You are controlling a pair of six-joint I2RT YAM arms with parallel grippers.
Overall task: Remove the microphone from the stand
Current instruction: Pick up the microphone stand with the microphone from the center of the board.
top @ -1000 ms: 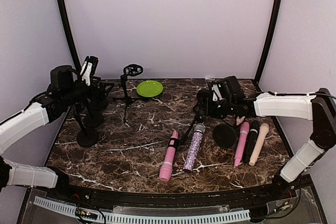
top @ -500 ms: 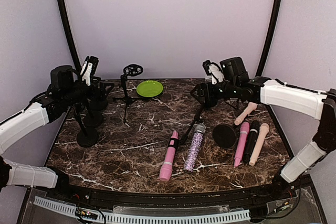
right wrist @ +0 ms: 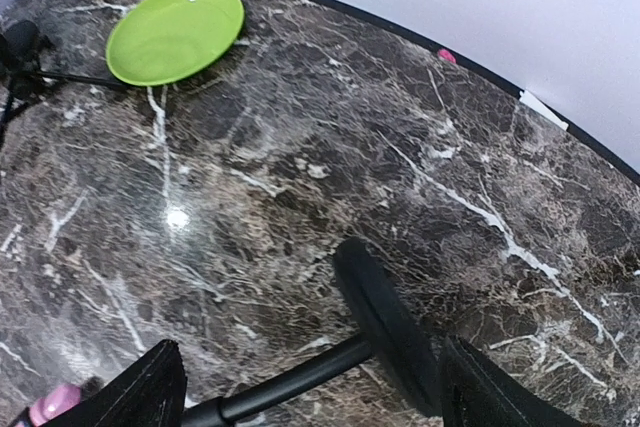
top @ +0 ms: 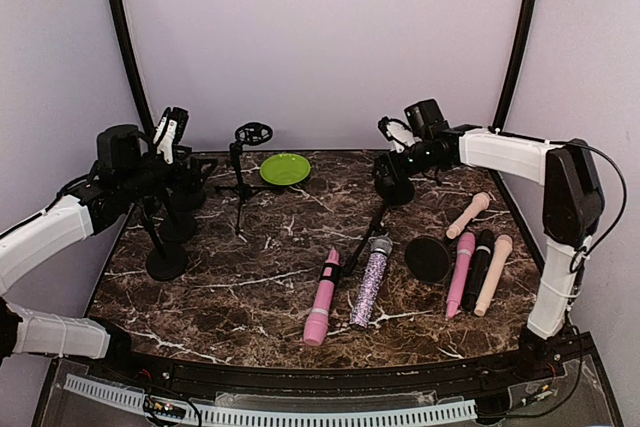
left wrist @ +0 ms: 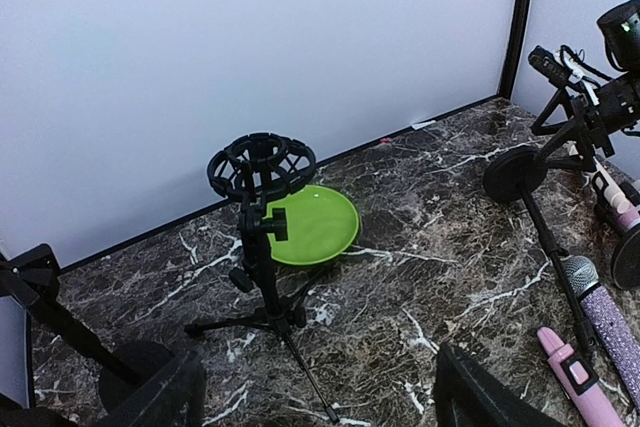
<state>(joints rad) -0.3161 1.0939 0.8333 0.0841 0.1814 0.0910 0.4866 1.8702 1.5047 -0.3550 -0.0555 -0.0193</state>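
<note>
A black stand lies tipped over, its round base (top: pixel 393 187) on edge and its pole (top: pixel 365 237) running toward me to a clip on a light pink microphone (top: pixel 321 299). My right gripper (top: pixel 393 152) hovers open above the base. In the right wrist view the gripper (right wrist: pixel 310 397) is open, with the base disc (right wrist: pixel 385 322) and pole (right wrist: pixel 290 382) between the fingers, apart from both. My left gripper (top: pixel 174 139) is raised at the far left, open and empty (left wrist: pixel 320 402). From the left wrist, the tipped base (left wrist: pixel 513 173) and pink microphone (left wrist: pixel 572 375) show at right.
A glitter microphone (top: pixel 368 280) lies beside the pink one. A loose round base (top: pixel 428 258) and pink (top: pixel 460 273), black (top: pixel 478 269) and two beige microphones (top: pixel 494 273) (top: pixel 468 214) lie at right. A tripod with shock mount (top: pixel 250 135), a green plate (top: pixel 285 168) and upright stands (top: pixel 167 262) stand at back left.
My right gripper has risen from low over the tipped stand and drawn back toward the rear wall. The small beige microphone now lies uncovered. The left arm has not moved.
</note>
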